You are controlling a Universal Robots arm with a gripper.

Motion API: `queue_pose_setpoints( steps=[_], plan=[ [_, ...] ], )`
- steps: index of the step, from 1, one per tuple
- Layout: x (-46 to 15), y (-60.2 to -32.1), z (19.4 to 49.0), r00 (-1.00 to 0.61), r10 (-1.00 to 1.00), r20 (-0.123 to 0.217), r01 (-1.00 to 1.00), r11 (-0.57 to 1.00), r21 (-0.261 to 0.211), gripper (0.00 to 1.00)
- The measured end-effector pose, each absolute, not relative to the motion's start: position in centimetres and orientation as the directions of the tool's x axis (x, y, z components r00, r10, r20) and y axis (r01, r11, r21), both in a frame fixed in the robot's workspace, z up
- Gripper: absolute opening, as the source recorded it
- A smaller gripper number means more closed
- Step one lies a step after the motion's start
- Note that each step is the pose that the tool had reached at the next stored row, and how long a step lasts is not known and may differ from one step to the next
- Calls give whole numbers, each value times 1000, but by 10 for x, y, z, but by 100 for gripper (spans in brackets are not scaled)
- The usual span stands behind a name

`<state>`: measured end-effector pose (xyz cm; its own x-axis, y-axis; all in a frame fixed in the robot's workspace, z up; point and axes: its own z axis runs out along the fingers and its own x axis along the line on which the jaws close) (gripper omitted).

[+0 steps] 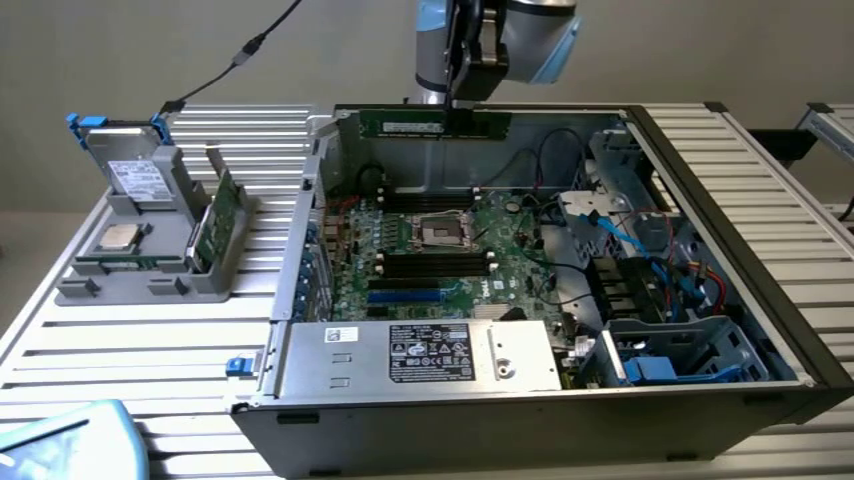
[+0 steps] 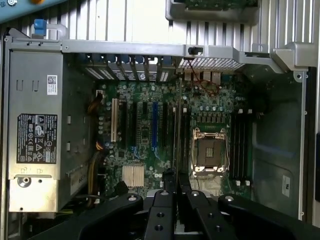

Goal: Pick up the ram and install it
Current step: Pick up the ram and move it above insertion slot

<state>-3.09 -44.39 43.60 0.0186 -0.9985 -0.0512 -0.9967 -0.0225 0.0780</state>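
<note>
The claw [image 1: 470,108] is pinched narrowly on the ram [image 1: 414,124], gripping its upper edge so the green stick hangs lengthwise beneath it. Below the claw sits the open computer case [image 1: 534,440], its motherboard [image 2: 145,135] and CPU socket [image 2: 209,152] exposed.

Open PC case [image 1: 534,435] on slatted surface [image 1: 94,350].
Inside: mobo [image 1: 461,265] w/ bare CPU socket [image 1: 442,231], PSU [image 1: 420,355] at near edge, blue/red cables [image 1: 667,262] toward exterior view's right. On exterior view's left, grey holder [image 1: 140,287] w/ silver CPU chip [image 1: 120,237], upright green card [image 1: 214,215], drive [image 1: 138,172].
</note>
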Motion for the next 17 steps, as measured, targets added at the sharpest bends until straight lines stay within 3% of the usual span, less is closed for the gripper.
queue_pose_setpoints(
  steps=[12,17],
  plan=[
    [-26,-418,415,21,-999,-50,-997,-25,79,14],
    [-26,-413,411,20,-999,-32,-996,-23,84,14]
  ],
)
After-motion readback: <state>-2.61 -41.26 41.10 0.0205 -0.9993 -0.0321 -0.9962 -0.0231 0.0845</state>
